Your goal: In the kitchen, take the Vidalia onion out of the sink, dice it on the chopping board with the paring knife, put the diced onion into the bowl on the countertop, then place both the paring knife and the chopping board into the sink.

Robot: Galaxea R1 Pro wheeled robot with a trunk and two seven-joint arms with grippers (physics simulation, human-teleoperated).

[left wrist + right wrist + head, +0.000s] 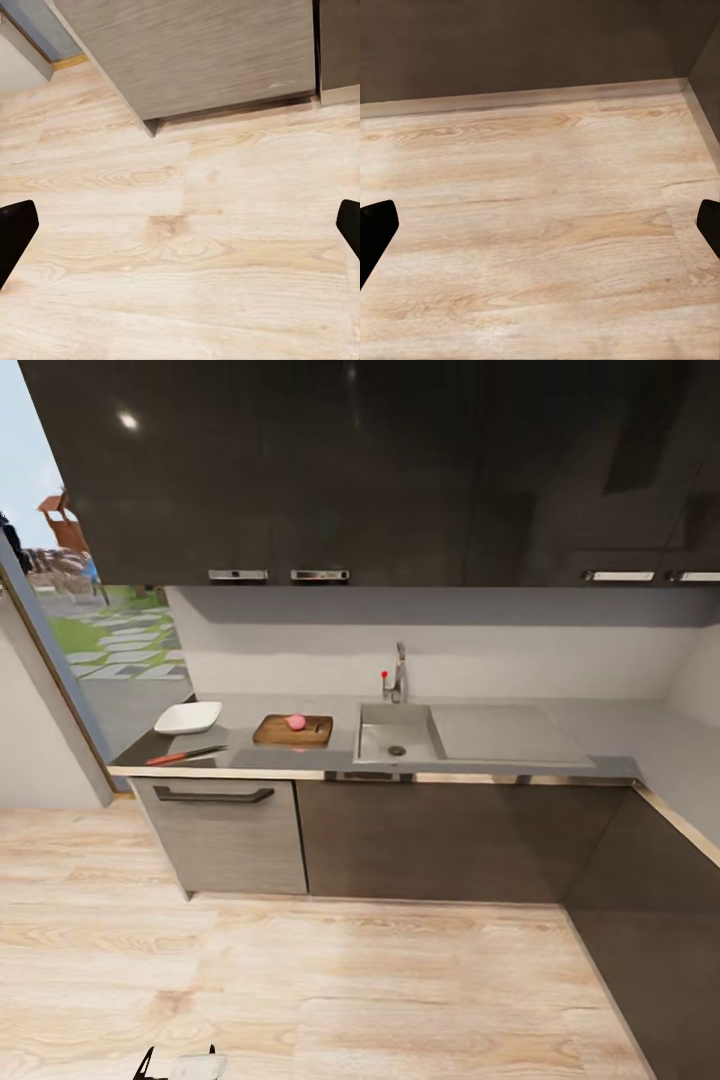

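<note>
Light wood floor (330,980) lies closest, running from the robot's base to the dark grey lower cabinets (450,840). Left gripper (180,225) hangs over bare floor near a lighter grey cabinet front (202,52); fingers (15,232) spread wide at the frame edges, nothing between them. Right gripper (540,225) likewise over floor, facing a dark cabinet base (532,45); fingers (375,232) wide apart, empty.

Across the room, head view: grey countertop (600,725) under glossy black upper cabinets (380,470). Sink (398,738) set mid-counter, round drain visible, flat drainboard (505,735) on its right, chrome tap (398,675) with red-tipped lever behind. Basin looks bare of produce.

Chopping board (292,731) sits just left of the sink. Small pinkish round onion (296,722) rests on it. White bowl (188,717) further left, near the counter end. Paring knife (186,755) lies flat in front of the bowl, near the counter's front edge, orange-red handle pointing left.

Window or doorway at far left shows an outdoor path (125,645).
</note>
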